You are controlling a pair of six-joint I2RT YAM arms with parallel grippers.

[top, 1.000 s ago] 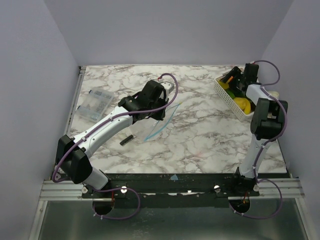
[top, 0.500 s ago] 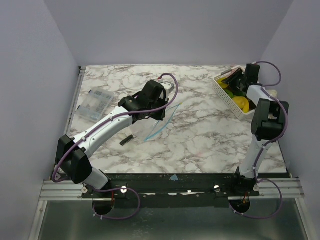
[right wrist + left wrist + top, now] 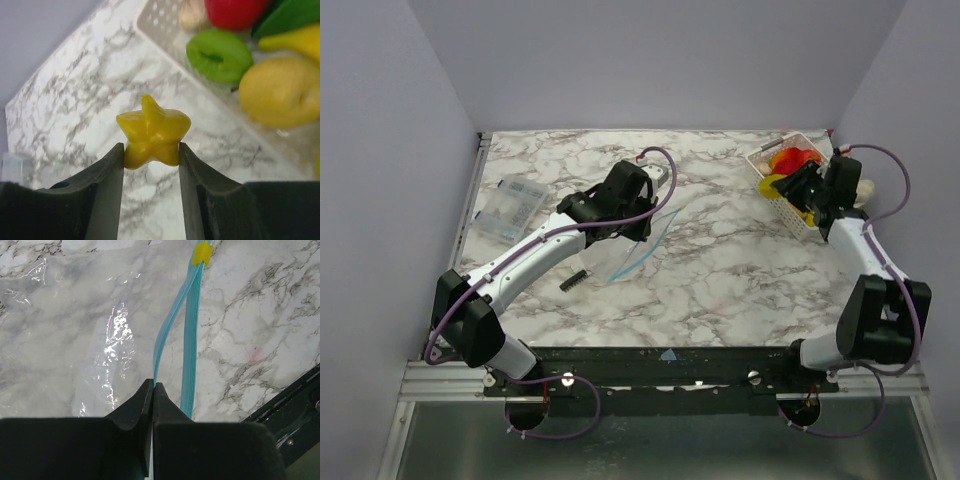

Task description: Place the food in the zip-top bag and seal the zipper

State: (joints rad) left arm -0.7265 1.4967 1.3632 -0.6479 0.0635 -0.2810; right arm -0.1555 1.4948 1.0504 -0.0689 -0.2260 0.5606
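Right pincer [image 3: 150,148] is clenched on a yellow star-shaped toy fruit [image 3: 152,131], held over the marble worktop [image 3: 720,270] just left of the white basket [image 3: 165,27] at far right. A green piece [image 3: 219,55], red piece [image 3: 235,11] and yellow piece [image 3: 280,90] lie in the basket. Left pincer [image 3: 153,386], mid-worktop, is clamped on one lip of the teal-blue zipper [image 3: 170,330], parted from the other lip up to a yellow tab [image 3: 202,252]; the zip-top bag [image 3: 75,325] is held open.

top: above-behind, wide | left wrist: close over zip-top bag [image 3: 85,315] | right wrist: close by basket [image 3: 161,22] | shared: table [image 3: 720,275]
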